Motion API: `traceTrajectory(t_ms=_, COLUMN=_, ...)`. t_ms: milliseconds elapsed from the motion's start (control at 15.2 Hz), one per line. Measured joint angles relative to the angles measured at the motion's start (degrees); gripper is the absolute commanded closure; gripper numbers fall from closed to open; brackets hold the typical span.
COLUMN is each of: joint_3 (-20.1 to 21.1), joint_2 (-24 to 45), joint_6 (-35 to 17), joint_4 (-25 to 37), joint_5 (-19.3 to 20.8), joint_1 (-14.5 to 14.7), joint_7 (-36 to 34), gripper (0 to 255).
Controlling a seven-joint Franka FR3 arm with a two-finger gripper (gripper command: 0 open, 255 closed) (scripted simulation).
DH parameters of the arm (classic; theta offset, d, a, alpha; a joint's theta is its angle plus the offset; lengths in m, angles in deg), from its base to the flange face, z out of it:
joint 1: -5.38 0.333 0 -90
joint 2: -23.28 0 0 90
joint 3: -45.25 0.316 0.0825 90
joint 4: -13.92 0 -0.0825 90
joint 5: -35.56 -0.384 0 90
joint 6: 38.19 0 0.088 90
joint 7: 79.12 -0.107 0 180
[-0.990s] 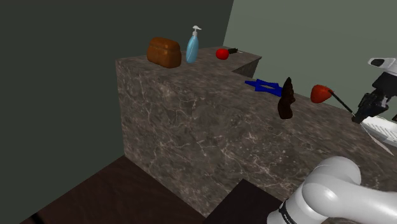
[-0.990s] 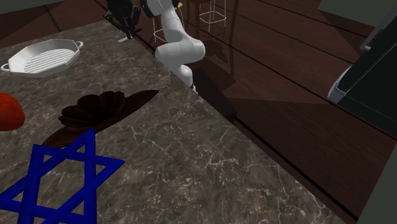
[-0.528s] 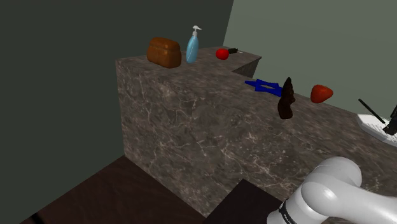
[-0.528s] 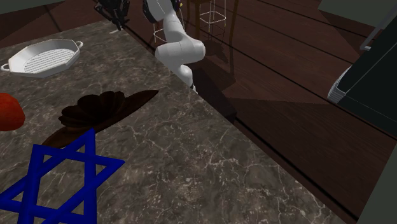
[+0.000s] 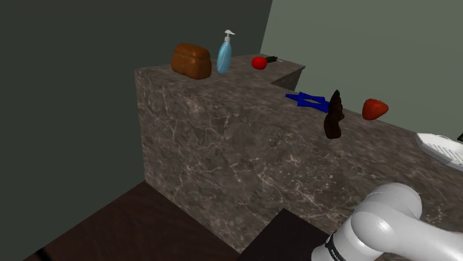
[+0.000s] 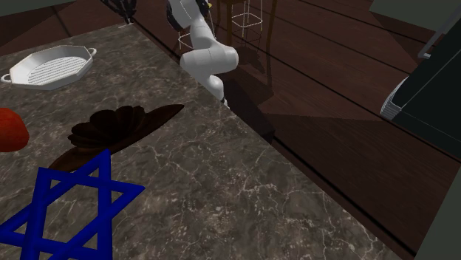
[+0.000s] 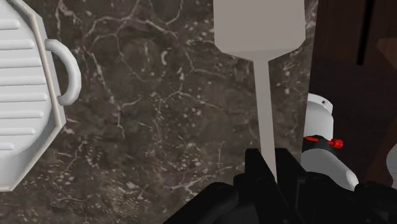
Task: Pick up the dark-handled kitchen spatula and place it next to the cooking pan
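**A:** Marbled brown bench [image 7: 159, 146] lies under everything. Which step is this?

**B:** The carry, I judge. The pincer [image 7: 270, 165] is pinched narrow on the spatula [image 7: 263, 83], so the pick-up looks done and the placing is not.

**A:** What does the next move call for?

**B:** Probably a descent onto the bare marble beside the white ridged pan [image 7: 25, 95], then letting go. I'd say the blade should come down flat and short of the pan's loop handle [image 7: 69, 70], so the two end side by side, not stacked.

**A:** Where exactly is the spatula against the pincer?

**B:** Its thin pale stem runs out from between the two black fingers [image 7: 252, 167], which clasp it on both sides. The broad pale blade juts well ahead of the fingertips. I cannot see the dark handle; I take it to be buried in the grip.

**A:** And against the pan?

**B:** Beside it but apart, with a strip of marble between the stem and the loop handle. I cannot tell how high the blade hangs over the bench.

**A:** Farther out?

**B:** In the shoulder view, past the pan's rim, a dark brown fluted thing [image 5: 335, 117] is near a red thing [image 5: 375, 109] and a blue star [image 5: 308, 100]. At the far end sit a brown box [image 5: 191, 61], a blue pump bottle [image 5: 225, 52] and a small red ball [image 5: 258, 63]. All lie apart from the pan.
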Motion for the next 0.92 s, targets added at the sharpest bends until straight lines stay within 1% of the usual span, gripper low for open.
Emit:
traceTrajectory(t_ms=396, joint_3=-1.86, joint_2=-0.56, joint_6=4.38, joint_4=8.17, joint_5=9.97, joint_1=1.21, joint_7=10.63, gripper=255)
traceTrajectory(t_ms=462, joint_3=-2.14, joint_2=-1.25, joint_6=4.61, joint_4=8.17, joint_5=11.14, joint_1=1.08, joint_7=11.72, gripper=255)
traceTrajectory(t_ms=594, joint_3=-2.52, joint_2=-2.58, joint_6=4.56, joint_4=7.11, joint_5=12.09, joint_1=0.74, joint_7=12.26, gripper=255)
traceTrajectory(t_ms=924, joint_3=-3.61, joint_2=-6.27, joint_6=3.80, joint_4=3.07, joint_5=13.61, joint_1=-0.18, joint_7=12.24, gripper=255)
